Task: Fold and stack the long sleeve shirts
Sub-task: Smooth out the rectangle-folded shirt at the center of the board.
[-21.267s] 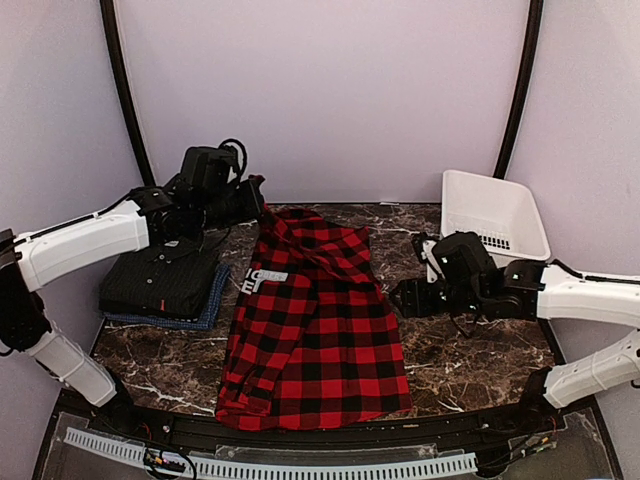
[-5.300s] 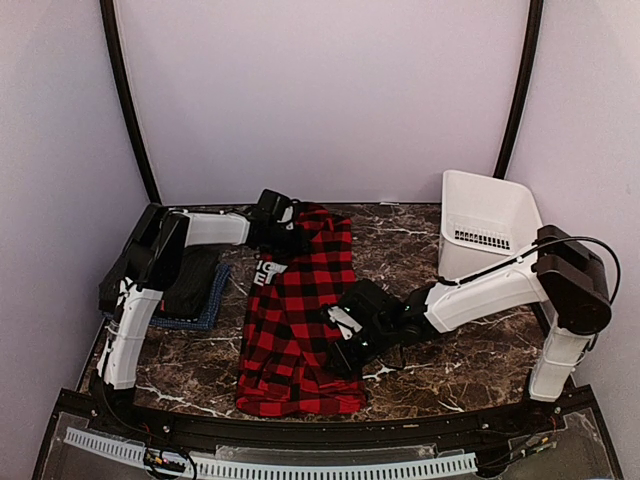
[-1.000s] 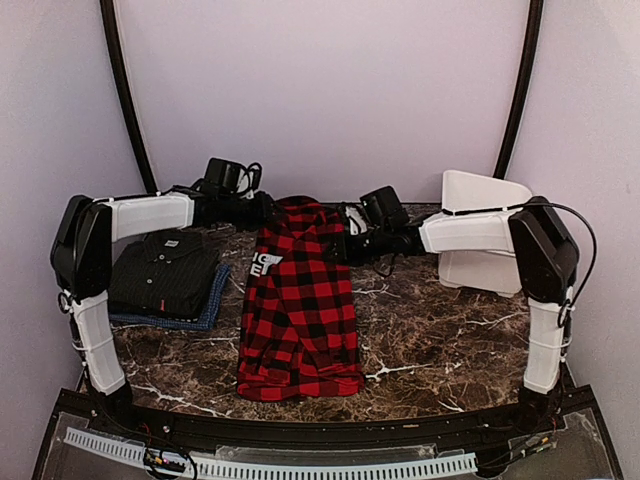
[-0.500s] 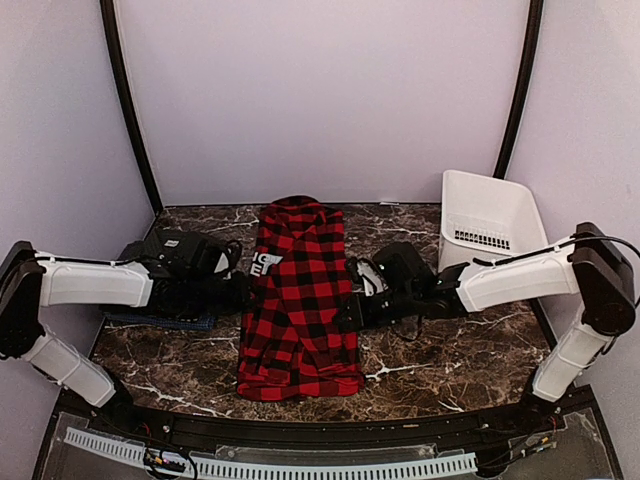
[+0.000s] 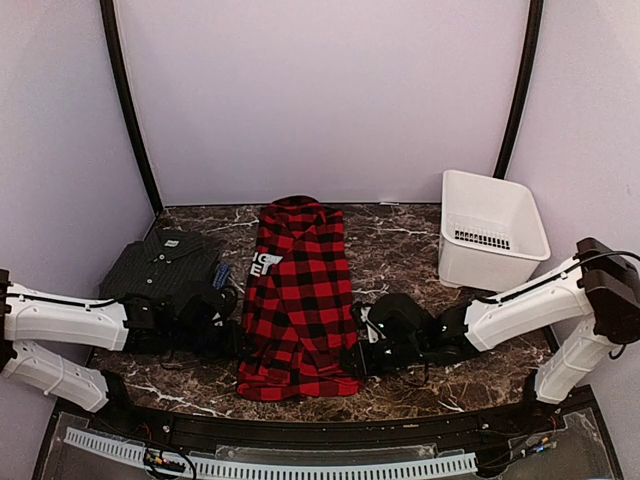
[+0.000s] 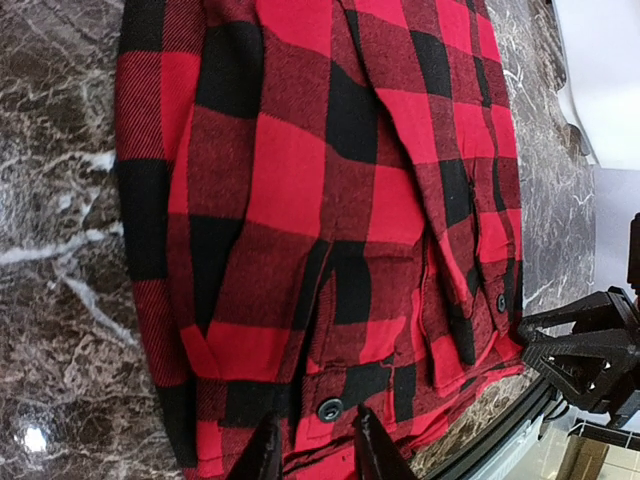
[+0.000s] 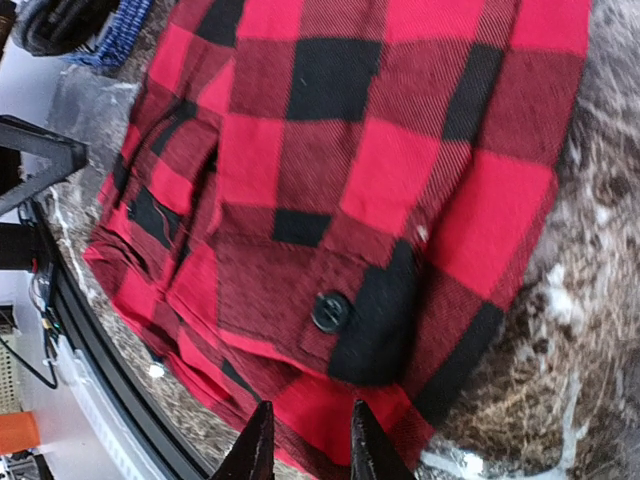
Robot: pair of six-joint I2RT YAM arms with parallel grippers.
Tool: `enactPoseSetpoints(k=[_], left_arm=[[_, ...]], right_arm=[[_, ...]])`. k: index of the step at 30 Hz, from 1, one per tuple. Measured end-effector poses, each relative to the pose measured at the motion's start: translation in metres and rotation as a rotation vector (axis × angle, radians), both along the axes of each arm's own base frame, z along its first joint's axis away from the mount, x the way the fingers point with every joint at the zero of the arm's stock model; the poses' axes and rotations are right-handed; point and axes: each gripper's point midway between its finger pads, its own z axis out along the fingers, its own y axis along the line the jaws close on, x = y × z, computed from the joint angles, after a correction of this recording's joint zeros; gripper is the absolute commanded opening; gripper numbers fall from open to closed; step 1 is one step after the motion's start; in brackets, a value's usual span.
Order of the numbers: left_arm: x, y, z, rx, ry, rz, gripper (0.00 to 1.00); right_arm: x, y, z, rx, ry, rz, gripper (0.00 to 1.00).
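Observation:
The red-and-black checked shirt (image 5: 300,300) lies flat as a long narrow strip down the middle of the table, white letters (image 5: 266,264) on its left edge. My left gripper (image 5: 237,340) sits low at the strip's near left side, and my right gripper (image 5: 352,358) at its near right corner. In the left wrist view the gripper (image 6: 315,435) is only partly open, its narrow gap just over the buttoned hem (image 6: 330,408). The right gripper (image 7: 310,425) is likewise open over the hem near a button (image 7: 330,311). The black shirt (image 5: 160,268) lies folded on the blue one (image 5: 222,275) at the left.
A white plastic basket (image 5: 475,265) stands at the back right. The table's near edge with its black rail (image 5: 320,425) runs just beyond the shirt's hem. Dark marble (image 5: 450,380) shows to the right of the shirt.
Both arms have swept from the collar end at the back down along the shirt's sides to its near hem. The left jaws have widened a little.

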Motion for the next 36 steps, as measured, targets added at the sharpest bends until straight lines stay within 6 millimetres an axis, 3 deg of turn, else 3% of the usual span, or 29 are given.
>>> enactPoseSetpoints(k=[5, 9, 13, 16, 21, 27, 36], left_arm=[[-0.006, 0.004, 0.003, -0.011, -0.003, 0.017, 0.25], [0.003, -0.011, 0.018, -0.021, -0.034, -0.012, 0.25], [0.027, -0.061, 0.039, -0.041, -0.072, -0.084, 0.24], [0.035, -0.1, 0.042, -0.061, -0.086, -0.152, 0.24], [0.035, -0.146, 0.027, -0.066, -0.073, -0.243, 0.24], [0.034, -0.18, 0.005, -0.069, -0.037, -0.312, 0.24], [0.032, -0.19, -0.021, -0.049, 0.006, -0.338, 0.24]], right_arm=[[-0.005, -0.007, -0.009, -0.047, -0.018, -0.027, 0.24], [-0.004, -0.016, -0.009, -0.086, -0.044, -0.052, 0.26], [-0.003, -0.033, 0.003, -0.084, -0.074, -0.092, 0.28], [-0.004, -0.048, 0.006, -0.084, -0.093, -0.119, 0.28], [-0.01, -0.066, -0.012, -0.13, -0.084, -0.123, 0.28], [-0.019, -0.061, -0.022, -0.148, -0.095, -0.075, 0.28], [-0.025, -0.044, -0.028, -0.156, -0.119, -0.009, 0.27]])
